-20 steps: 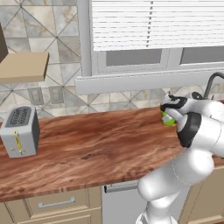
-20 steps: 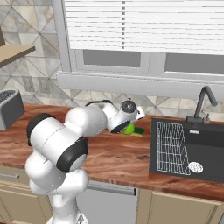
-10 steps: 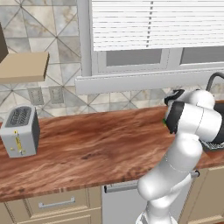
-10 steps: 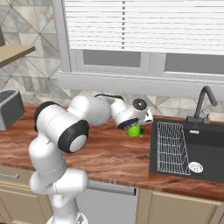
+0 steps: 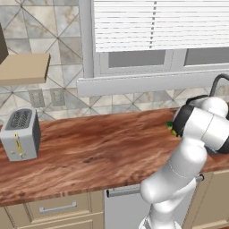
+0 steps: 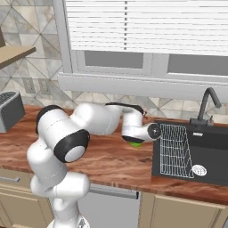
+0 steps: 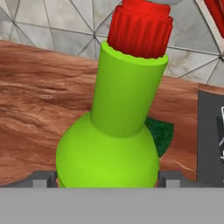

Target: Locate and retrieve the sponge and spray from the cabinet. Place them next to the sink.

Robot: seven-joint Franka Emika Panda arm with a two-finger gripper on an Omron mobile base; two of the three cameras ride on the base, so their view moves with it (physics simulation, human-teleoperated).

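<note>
spray: bright green plastic bottle [image 7: 114, 131] with a narrow neck and a red ribbed collar under its nozzle; it is standing upright on the brown wood-grain worktop [image 7: 39, 100], sitting between the two dark fingertips [image 7: 41, 179]. In the right base view a sliver of its green body [image 6: 135, 143] is showing under the robot's hand, just left of the basin.
sponge: small flat pad with a dark green top [image 7: 160, 134]; it is lying on the worktop right behind the bottle, mostly hidden by it.
sink: dark grey metal basin [image 6: 209, 147] with a wire grid rack [image 6: 176, 144] and a thin dark curved faucet [image 6: 209, 100]; it is sitting sunk into the worktop.
</note>
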